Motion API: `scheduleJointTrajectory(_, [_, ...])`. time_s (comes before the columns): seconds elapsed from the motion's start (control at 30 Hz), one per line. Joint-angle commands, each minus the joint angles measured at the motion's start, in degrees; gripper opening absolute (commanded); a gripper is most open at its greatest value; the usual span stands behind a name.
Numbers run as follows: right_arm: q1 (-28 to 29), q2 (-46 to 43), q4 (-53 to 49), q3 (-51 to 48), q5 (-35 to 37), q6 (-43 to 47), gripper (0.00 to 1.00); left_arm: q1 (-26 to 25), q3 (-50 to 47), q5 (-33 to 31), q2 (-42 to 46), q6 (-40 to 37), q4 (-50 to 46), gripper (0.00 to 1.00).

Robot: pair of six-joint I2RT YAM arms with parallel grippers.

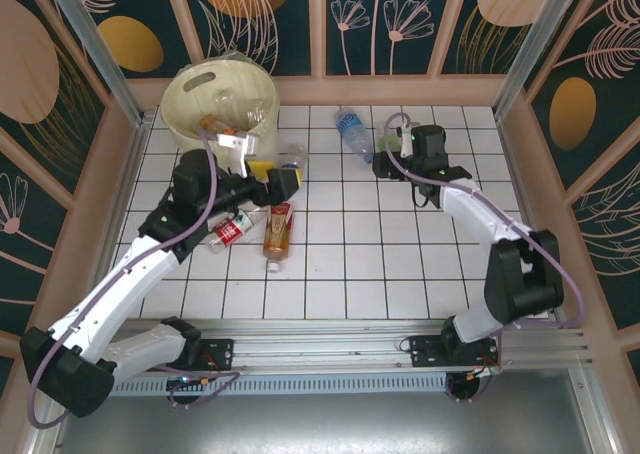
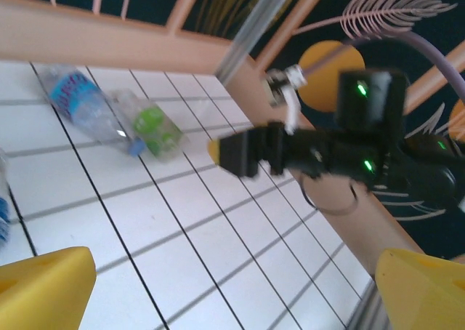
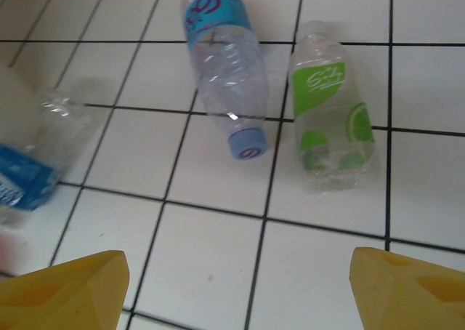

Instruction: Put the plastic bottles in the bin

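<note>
Yellow-tipped, the left gripper [image 1: 272, 174] stands wide open and empty just beside the bin [image 1: 180, 99] in the far left corner. The right gripper [image 3: 232, 286] is also spread and holds nothing, above a blue-label bottle [image 3: 225, 75] and a green-label bottle [image 3: 330, 105] lying side by side. Both rest on a white tiled table [image 1: 400, 264] with dark grout. Around it stand dark walls [image 1: 420, 14] painted with peach leaves.
</note>
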State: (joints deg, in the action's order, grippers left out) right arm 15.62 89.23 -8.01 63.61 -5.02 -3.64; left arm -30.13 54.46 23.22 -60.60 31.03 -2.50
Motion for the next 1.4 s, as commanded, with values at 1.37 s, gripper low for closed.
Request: scheduleJointTrajectory(1.37, [-3.5, 36.8, -11.6, 31.1, 5.4, 5.5, 0.63, -12.6, -22.4, 1.6, -3.5, 18.0, 36.2, 0.98])
